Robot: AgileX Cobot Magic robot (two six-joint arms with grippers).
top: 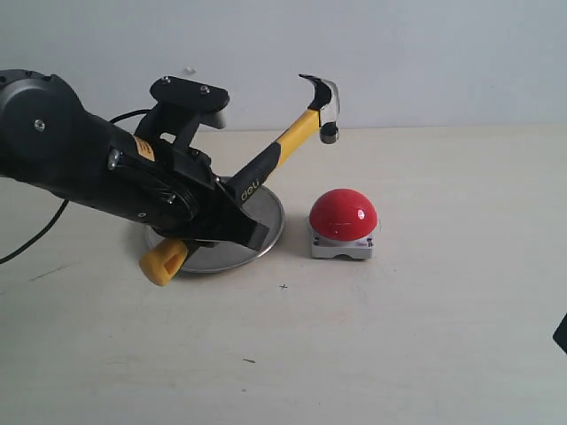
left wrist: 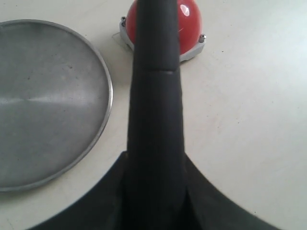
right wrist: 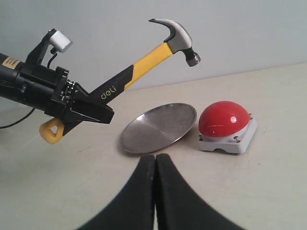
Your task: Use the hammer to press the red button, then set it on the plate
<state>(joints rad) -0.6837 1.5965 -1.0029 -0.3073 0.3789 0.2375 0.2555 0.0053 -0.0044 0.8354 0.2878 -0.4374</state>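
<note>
Left gripper [top: 232, 220] is clamped around the black grip of the hammer [top: 299, 131], which slants upward with its head raised clear of the red button [top: 344, 214] (no contact). The plate [top: 271, 218] lies just beside the button. The right gripper [right wrist: 155, 162] has its fingers pressed together.

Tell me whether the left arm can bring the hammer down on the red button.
Probably yes: the left gripper holds the hammer, head raised near the red button, nothing between them.

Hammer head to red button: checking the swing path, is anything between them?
Nothing visible does. The hammer, held by the left gripper, has its head raised near the red button, only air between; the plate lies aside.
</note>
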